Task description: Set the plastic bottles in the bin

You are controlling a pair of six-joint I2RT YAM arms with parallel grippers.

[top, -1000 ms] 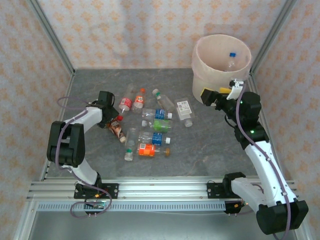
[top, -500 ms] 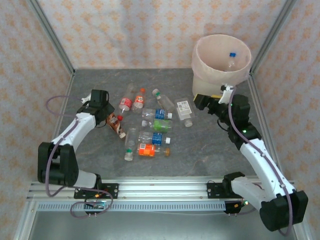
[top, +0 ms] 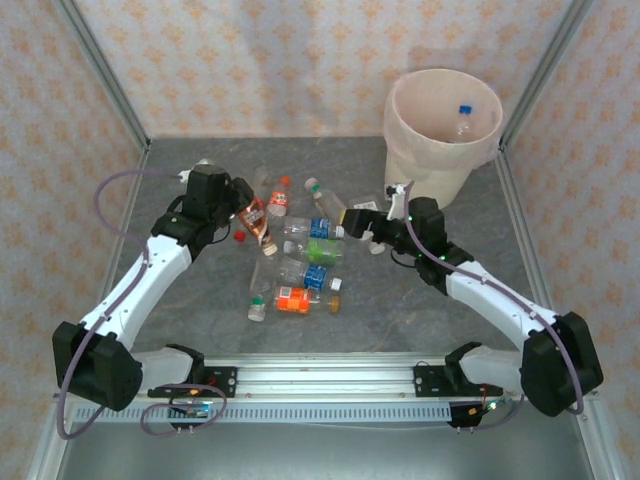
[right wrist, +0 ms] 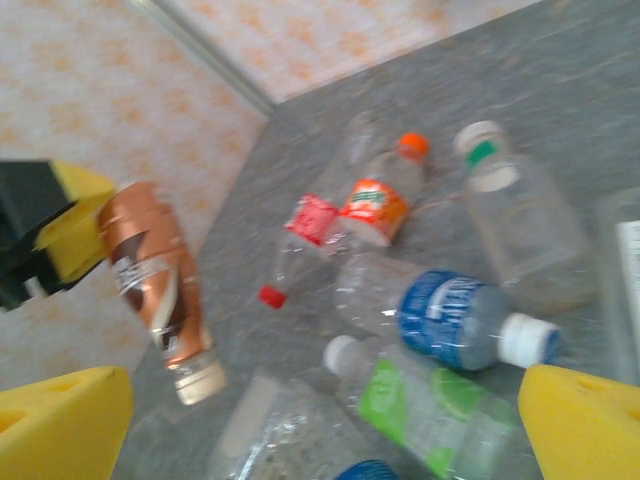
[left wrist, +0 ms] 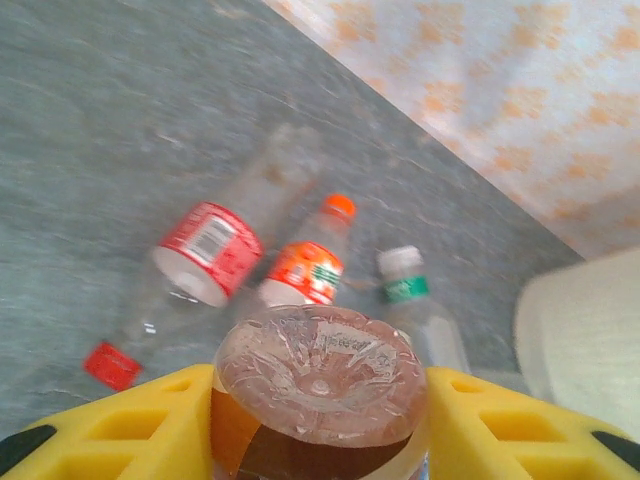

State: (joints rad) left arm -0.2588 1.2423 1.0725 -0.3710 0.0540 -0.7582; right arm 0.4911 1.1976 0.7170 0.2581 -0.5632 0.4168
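- The left jaws had clamped on the brown bottle point(left wrist: 320, 375) and lifted it off the bench point(top: 400, 310), tilted above the pile.
- The right jaws, wide apart and empty, had swung down from the bin point(top: 430, 165) to the loose bottles point(top: 318, 229).
- One bottle point(top: 462, 122) lay inside the bin; I judged the brown one would go next, with a long carry across.

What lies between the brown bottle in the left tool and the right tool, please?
In the top view, the blue-label bottle lies directly between them, with the green-label bottle just on its near side.
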